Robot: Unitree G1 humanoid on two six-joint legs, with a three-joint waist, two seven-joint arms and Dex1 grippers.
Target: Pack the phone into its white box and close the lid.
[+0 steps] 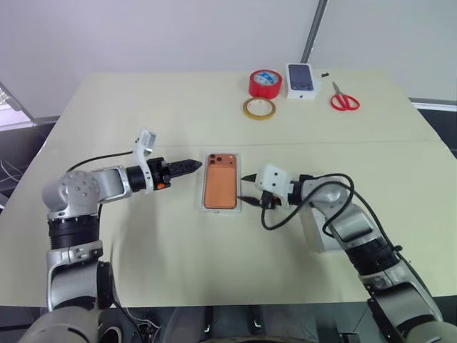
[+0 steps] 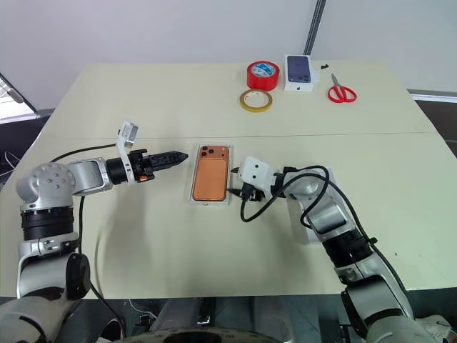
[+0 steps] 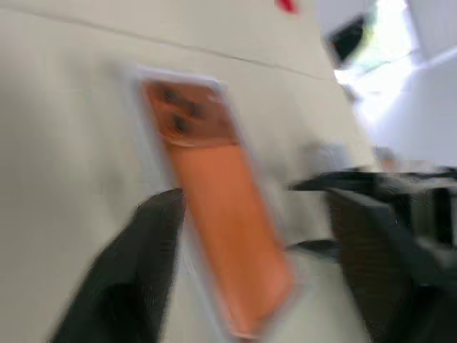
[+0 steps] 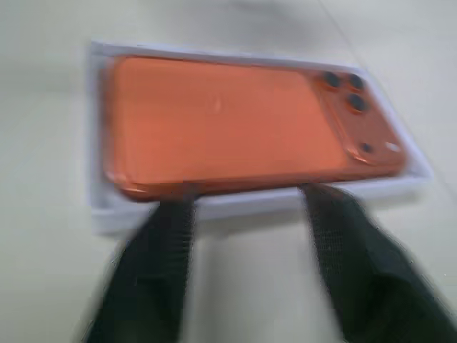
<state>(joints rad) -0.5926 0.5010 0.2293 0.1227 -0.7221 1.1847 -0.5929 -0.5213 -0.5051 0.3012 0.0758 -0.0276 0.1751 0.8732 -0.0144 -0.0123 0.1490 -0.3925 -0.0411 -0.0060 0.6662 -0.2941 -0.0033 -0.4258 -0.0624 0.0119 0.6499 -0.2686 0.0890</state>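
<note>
In the frame's centre, the flat orange smartphone with rounded corners (image 1: pixel 221 181) lies back-up inside the shallow white rectangular tray with a thin rim (image 1: pixel 203 194), its darker orange square cluster of three lenses at the far end. The glossy back catches a pale sheen. At left of centre, the robot's left two-fingered black gripper (image 1: pixel 191 166) points at the tray's upper left corner, tips just short of it; its fingers (image 3: pixel 136 264) stand apart, grasping nothing. At right of centre, the right black gripper (image 1: pixel 250 190) reaches the tray's right edge, fingers (image 4: pixel 161 264) spread along the rim, gripping nothing. Beneath the right forearm sits an all-white walled rectangular tray (image 1: pixel 314 232), mostly hidden.
</note>
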